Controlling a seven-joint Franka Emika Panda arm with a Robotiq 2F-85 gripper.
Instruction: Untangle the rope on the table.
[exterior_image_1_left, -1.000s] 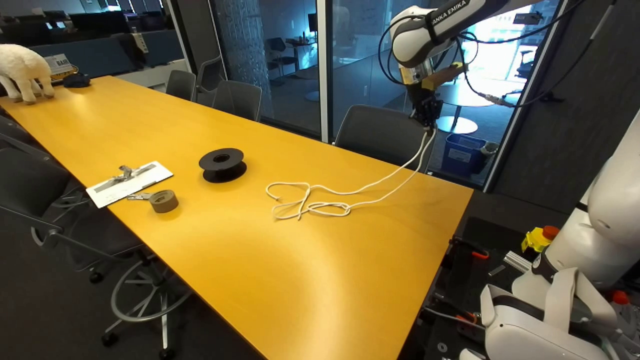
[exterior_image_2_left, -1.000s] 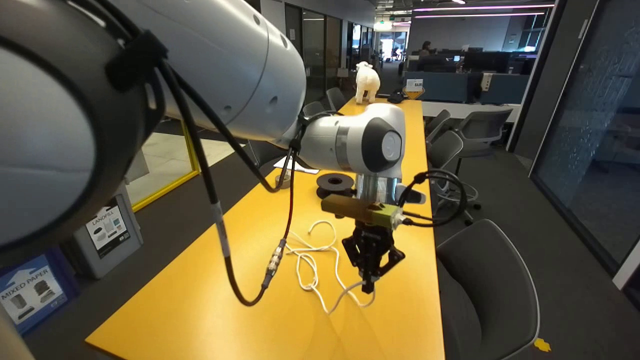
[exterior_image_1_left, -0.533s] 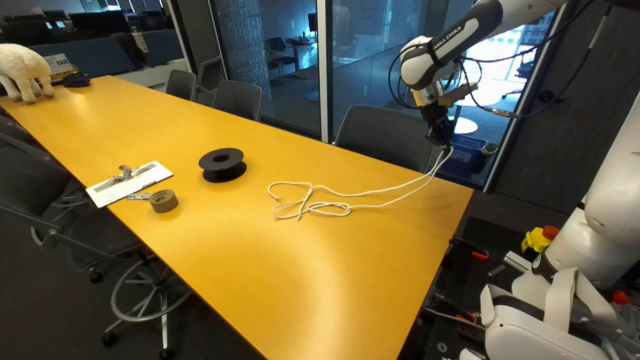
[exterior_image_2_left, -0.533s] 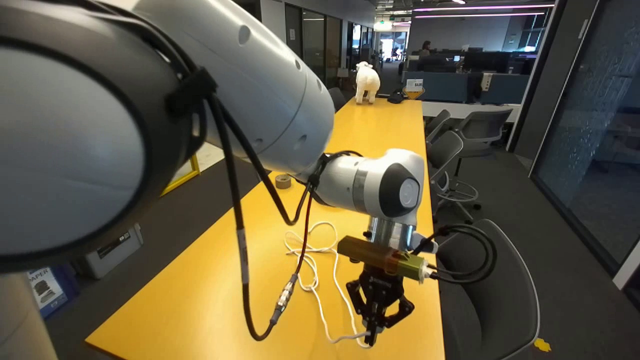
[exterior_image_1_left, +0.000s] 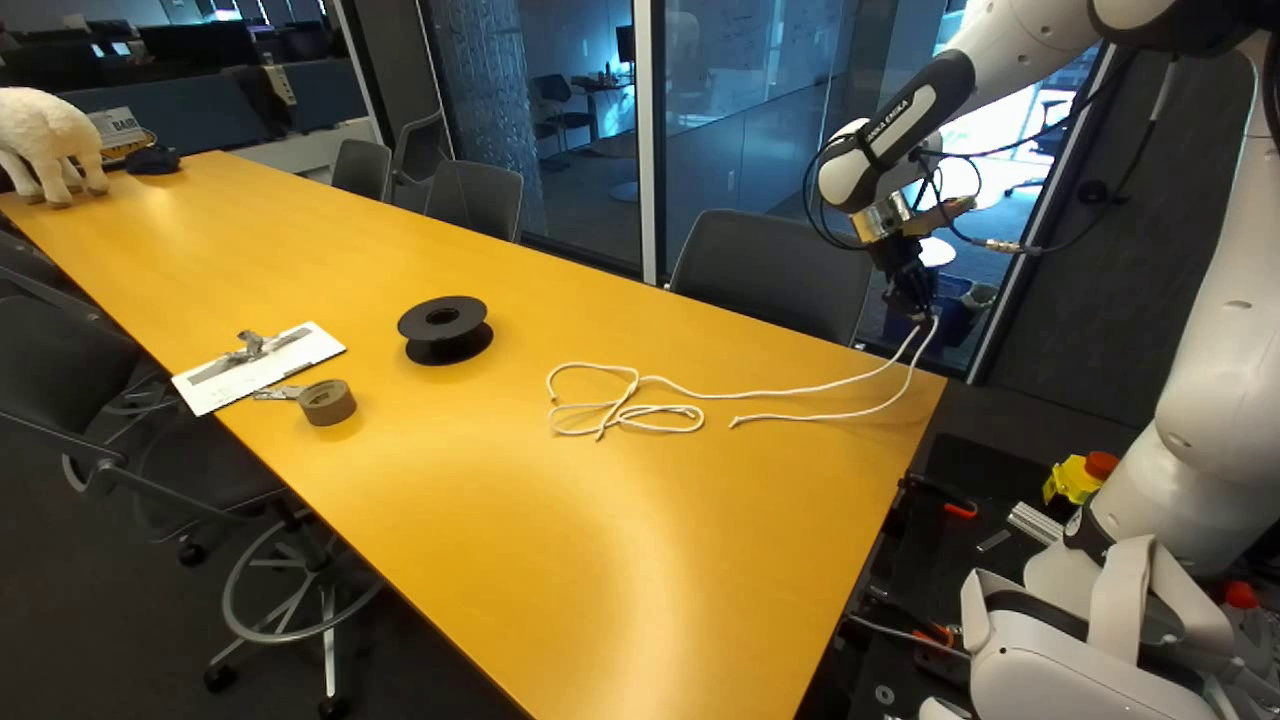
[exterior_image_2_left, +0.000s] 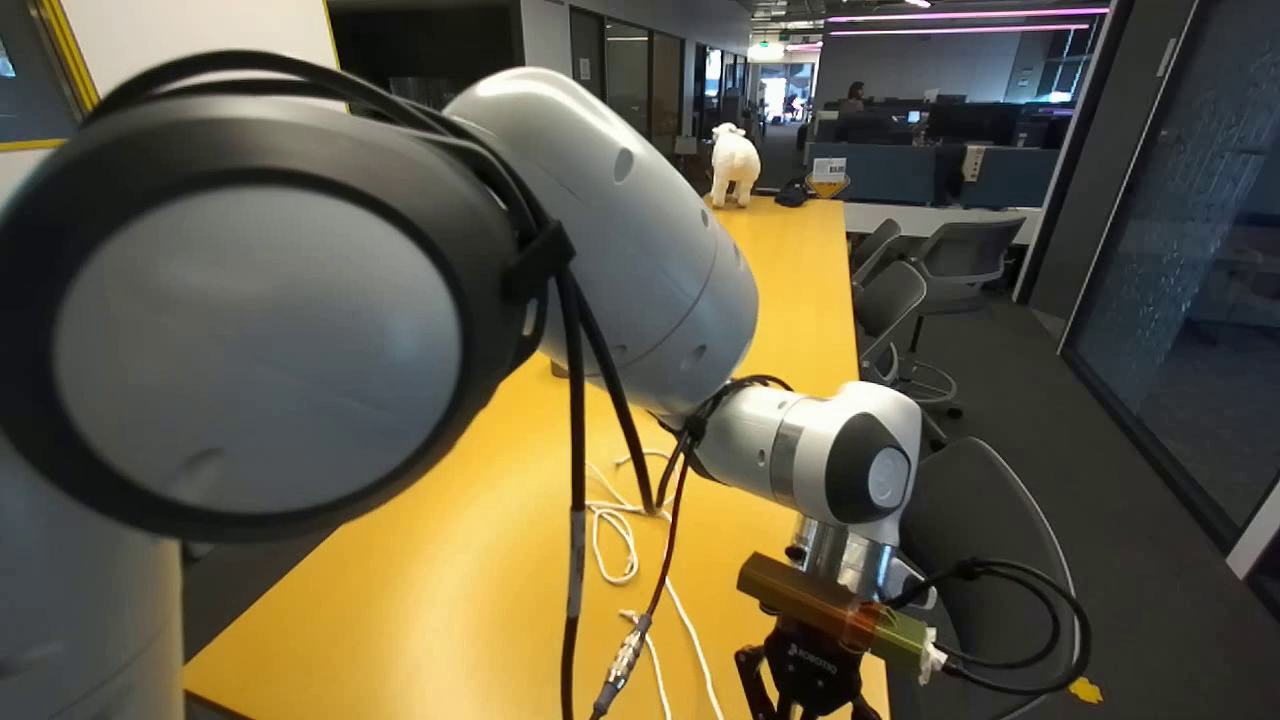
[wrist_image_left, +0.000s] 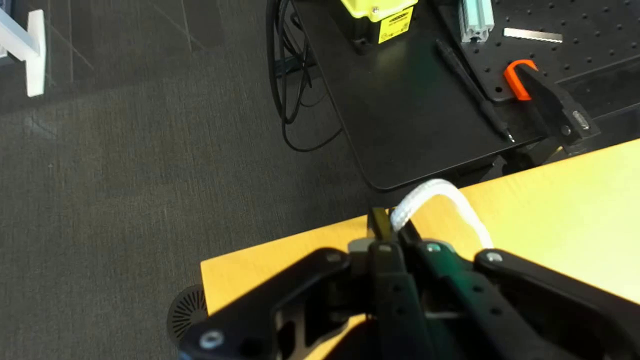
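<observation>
Off-white cord is your rope (exterior_image_1_left: 770, 394), and you have the gripper (wrist_image_left: 392, 222) pinching it, jaws pressed in from both sides, with a bend arching out toward the right of the wrist view. In an exterior view that hold sits at the right of the frame, raised above the tabletop (exterior_image_1_left: 600, 560) near its corner and well apart from the rope's loops, which lie at the centre. Holding it so far off probably serves to draw slack out of them. You grip the rope partway along, not at a tip: two strands leave the gripper. The lower stops in a loose end just beside the loops, not touching them, so that length looks free; the upper runs on into the crossings. The spool (exterior_image_1_left: 445, 340) and tape roll (exterior_image_1_left: 328, 403) sit left of the rope, likely out of the way of a pull to the right.

Its long axis goes left to right across that frame, climbing steeply at the gripper; the loose end points left, toward the loops. In an exterior view the arm (exterior_image_2_left: 610, 230) hides part of the rope, and there the axis goes down the frame, leaning right.
</observation>
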